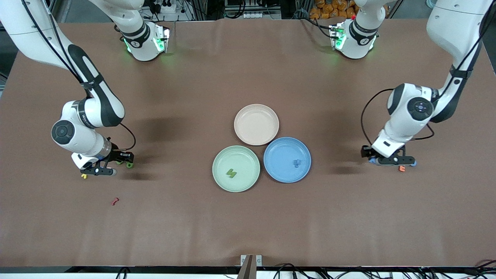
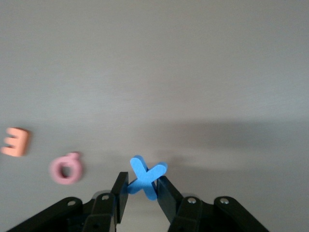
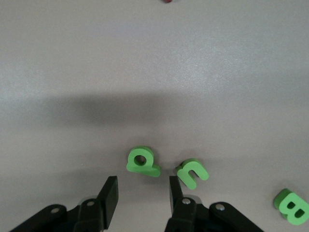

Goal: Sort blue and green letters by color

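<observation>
My left gripper [image 2: 142, 182] [image 1: 392, 161] is low over the table at the left arm's end, shut on a blue X [image 2: 146, 176] that sits tilted between its fingers. My right gripper [image 3: 142, 183] [image 1: 101, 169] is open and low at the right arm's end, just short of a green letter with a round hole [image 3: 141, 162]. A green U-shaped letter [image 3: 192, 173] lies by one fingertip and a green B [image 3: 291, 206] farther off. A green letter [image 1: 231, 173] lies in the green plate [image 1: 221, 180]. A blue letter [image 1: 296, 162] lies in the blue plate [image 1: 279, 172].
An empty beige plate [image 1: 256, 124] touches the two colored plates at mid-table. A pink Q [image 2: 66, 167] and an orange E [image 2: 17, 141] lie beside the left gripper. A yellow piece [image 1: 83, 176] lies by the right gripper, and a dark-red piece [image 1: 115, 201] nearer the front camera.
</observation>
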Action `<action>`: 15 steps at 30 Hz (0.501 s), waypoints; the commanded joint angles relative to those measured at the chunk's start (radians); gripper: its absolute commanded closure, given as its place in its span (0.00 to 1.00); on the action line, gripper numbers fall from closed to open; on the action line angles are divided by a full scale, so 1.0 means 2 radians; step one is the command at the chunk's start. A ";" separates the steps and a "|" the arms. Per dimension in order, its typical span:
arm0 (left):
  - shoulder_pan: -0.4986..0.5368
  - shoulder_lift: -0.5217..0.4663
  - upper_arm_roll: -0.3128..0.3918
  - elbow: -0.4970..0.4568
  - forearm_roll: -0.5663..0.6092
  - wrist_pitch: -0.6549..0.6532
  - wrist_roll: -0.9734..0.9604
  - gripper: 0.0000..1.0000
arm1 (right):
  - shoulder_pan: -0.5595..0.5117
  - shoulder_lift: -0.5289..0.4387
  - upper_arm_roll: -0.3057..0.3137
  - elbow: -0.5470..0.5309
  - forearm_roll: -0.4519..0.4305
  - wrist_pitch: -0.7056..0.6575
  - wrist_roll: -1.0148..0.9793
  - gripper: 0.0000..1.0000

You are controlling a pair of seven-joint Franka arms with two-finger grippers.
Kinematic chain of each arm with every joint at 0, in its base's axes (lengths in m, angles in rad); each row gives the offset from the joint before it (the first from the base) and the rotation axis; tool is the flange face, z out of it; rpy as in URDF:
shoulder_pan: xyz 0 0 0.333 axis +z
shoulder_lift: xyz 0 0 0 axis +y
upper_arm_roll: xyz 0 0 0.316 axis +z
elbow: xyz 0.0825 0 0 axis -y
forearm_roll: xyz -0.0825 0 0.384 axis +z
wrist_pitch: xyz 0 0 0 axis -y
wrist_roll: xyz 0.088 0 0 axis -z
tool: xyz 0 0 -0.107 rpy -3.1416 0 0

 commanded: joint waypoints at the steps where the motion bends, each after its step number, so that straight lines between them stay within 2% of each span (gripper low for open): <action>1: 0.001 -0.002 -0.052 0.021 -0.011 -0.023 -0.086 1.00 | -0.011 -0.013 0.009 -0.017 -0.009 0.008 0.016 0.50; 7: -0.015 0.011 -0.095 0.039 -0.011 -0.023 -0.173 1.00 | -0.010 -0.007 0.006 -0.016 -0.010 0.018 0.016 0.50; 15: -0.092 0.038 -0.094 0.079 -0.005 -0.023 -0.279 1.00 | -0.008 0.002 0.005 -0.016 -0.010 0.031 0.025 0.50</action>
